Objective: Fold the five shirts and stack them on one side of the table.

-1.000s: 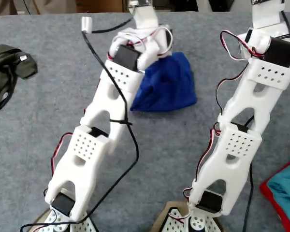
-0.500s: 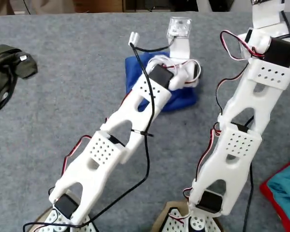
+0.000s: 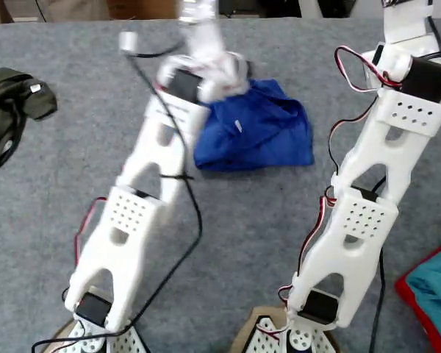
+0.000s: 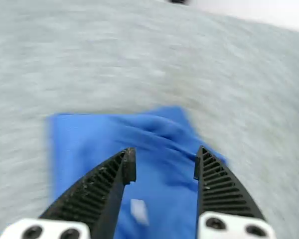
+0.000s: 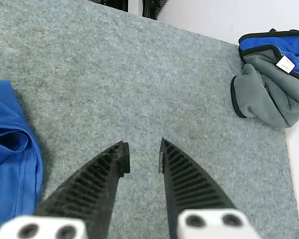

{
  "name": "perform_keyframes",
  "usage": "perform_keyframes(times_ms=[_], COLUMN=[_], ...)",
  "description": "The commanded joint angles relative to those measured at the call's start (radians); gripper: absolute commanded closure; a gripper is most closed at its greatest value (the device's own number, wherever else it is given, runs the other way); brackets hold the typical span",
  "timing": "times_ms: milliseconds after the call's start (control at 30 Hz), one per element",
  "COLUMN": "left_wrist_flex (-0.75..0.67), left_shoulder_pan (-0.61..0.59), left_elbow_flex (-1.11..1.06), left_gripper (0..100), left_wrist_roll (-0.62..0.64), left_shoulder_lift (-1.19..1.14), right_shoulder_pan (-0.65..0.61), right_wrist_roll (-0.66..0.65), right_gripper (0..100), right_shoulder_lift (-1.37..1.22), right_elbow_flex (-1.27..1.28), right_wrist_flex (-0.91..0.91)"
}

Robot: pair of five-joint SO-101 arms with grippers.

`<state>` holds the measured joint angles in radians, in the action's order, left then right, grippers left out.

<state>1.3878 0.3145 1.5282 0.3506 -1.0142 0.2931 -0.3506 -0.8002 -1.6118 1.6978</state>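
Observation:
A blue shirt (image 3: 257, 129) lies folded into a rough bundle at the middle back of the grey table, with a small white tag showing. My left gripper (image 4: 164, 163) hovers open above the blue shirt (image 4: 154, 149), nothing between its fingers; in the high view the left arm's wrist (image 3: 202, 70) sits at the shirt's back left corner. My right gripper (image 5: 143, 154) is open over bare grey cloth, with the blue shirt's edge (image 5: 10, 149) off to one side. A crumpled olive shirt (image 3: 11, 110) rests at the table's left edge. A grey and blue shirt (image 5: 271, 74) lies bunched near a table corner.
A teal garment with a red one under it (image 3: 434, 290) lies at the right front edge. The right arm (image 3: 382, 176) stands tall along the right side. A black cable (image 3: 184, 191) hangs along the left arm. Grey table cloth (image 3: 81, 169) spreads between the olive shirt and the arms.
The left arm swung right over the blue shirt, then back to its left back corner. The shirt now lies wider and flatter, shifted slightly right. The right arm has not moved.

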Motion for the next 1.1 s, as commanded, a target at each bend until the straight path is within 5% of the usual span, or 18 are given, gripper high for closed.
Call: perform_keyframes(times_ms=[0, 267, 400, 567, 667, 867, 1067], left_wrist_flex=[0.1, 0.275, 0.379, 0.377, 0.377, 0.377, 0.374], left_shoulder_pan=[-0.095, -0.172, -0.276, -0.382, -0.417, -0.516, -0.532], left_elbow_flex=[0.052, 0.06, 0.06, 0.021, -0.034, -0.304, -0.844], left_gripper=[80, 80, 81, 94, 98, 98, 98], left_wrist_roll=[0.041, 0.041, 0.037, -0.052, -0.129, -0.25, -0.433], left_shoulder_lift=[0.013, 0.021, 0.021, 0.094, 0.16, 0.389, 0.753], right_shoulder_pan=[-0.019, -0.191, -0.321, -0.429, -0.455, -0.456, -0.452], right_wrist_roll=[-0.011, -0.021, 0.106, 0.359, 0.35, 0.347, 0.407], right_gripper=[87.2, 87.2, 87.1, 86.9, 87.0, 87.1, 91.1], right_shoulder_lift=[0.084, 0.085, 0.084, 0.082, 0.082, 0.085, 0.085], right_elbow_flex=[0.019, 0.216, 0.292, 0.429, 0.515, 0.63, 0.628], right_wrist_flex=[-0.038, -0.058, -0.06, -0.178, -0.265, -0.333, -0.238])
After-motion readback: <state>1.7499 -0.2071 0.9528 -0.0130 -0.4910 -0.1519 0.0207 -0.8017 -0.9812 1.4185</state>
